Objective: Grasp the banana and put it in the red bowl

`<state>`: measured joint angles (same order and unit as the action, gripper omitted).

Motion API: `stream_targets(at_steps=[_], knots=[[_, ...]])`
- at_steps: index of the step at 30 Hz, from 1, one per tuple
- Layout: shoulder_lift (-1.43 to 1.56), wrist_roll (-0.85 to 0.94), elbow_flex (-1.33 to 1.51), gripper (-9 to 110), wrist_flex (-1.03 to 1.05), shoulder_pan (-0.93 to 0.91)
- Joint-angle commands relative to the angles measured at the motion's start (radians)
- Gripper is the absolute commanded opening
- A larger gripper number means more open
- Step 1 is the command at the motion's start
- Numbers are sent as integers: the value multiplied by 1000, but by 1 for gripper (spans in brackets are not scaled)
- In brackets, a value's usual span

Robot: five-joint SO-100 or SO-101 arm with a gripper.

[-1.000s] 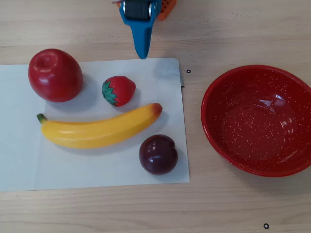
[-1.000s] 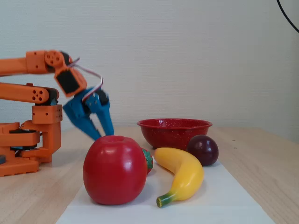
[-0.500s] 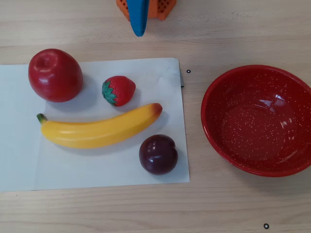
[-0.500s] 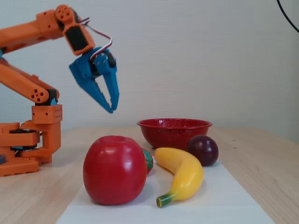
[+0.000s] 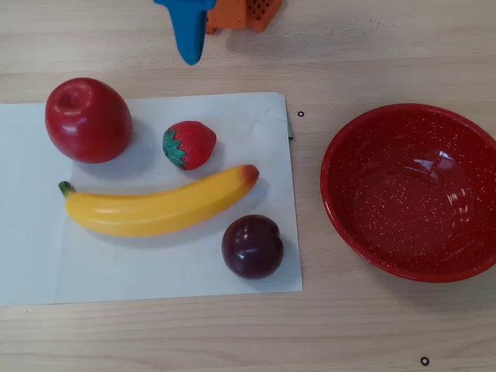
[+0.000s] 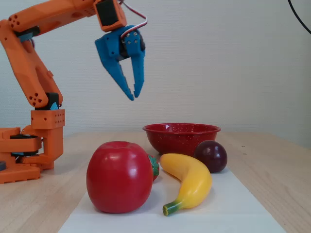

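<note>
Banana (image 5: 159,207) lies unmarked on white paper (image 5: 31,256), pincer (image 6: 133,95) raised above.

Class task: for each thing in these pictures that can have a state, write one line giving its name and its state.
claw: raised, nearly shut, empty
banana: lying on the paper, untouched
red bowl: upright, empty
apple: on the paper
strawberry: on the paper
plum: on the paper

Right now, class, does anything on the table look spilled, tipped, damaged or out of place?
Nothing stands out. The banana, apple, strawberry and plum lie apart on the white sheet, and the red bowl sits upright and empty beside it. The gripper hangs above, holding nothing.
</note>
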<state>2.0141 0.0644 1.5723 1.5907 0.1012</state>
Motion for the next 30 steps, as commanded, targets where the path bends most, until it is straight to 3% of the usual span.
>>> stream_targets(at_steps=[1,9,12,19,30], knots=[[-31,-48,-152,0,40,37],[-284,-130,-397,0,144,107],[-348,-163,-442,5,158,124],[-448,-210,-459,32,138,147],[-591,-255,-491,59,40,161]])
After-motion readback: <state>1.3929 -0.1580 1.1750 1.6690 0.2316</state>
